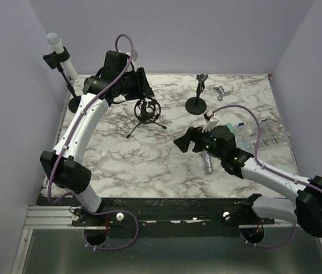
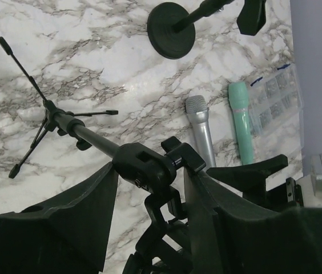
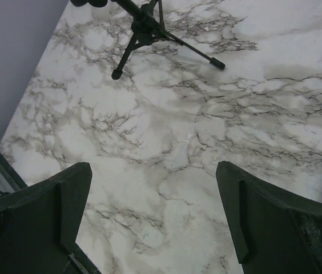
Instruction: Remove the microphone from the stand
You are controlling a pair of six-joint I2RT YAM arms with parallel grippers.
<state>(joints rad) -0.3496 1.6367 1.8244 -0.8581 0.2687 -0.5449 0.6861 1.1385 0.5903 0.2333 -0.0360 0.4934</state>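
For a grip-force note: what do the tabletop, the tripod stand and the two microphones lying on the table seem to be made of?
Tabletop: white with grey veins, marble-look, slight sheen; possibly laminate.
Tripod stand: matte black, probably metal tube, plastic joints.
Silver microphone: satin metallic body, mesh head.
Teal microphone: smooth, matte, likely plastic or foam.

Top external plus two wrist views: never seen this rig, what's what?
Two robot arms are bolted at the near edge of a marble table. The top external view looks down from behind them; each wrist view looks past that arm's own fingers. The left gripper straddles the head of a tripod stand; whether it grips is unclear. The right gripper hangs open, empty. On the table: a silver microphone, a teal microphone, a clear parts box, a round-base stand. Far left, a white microphone sits clipped in another stand.
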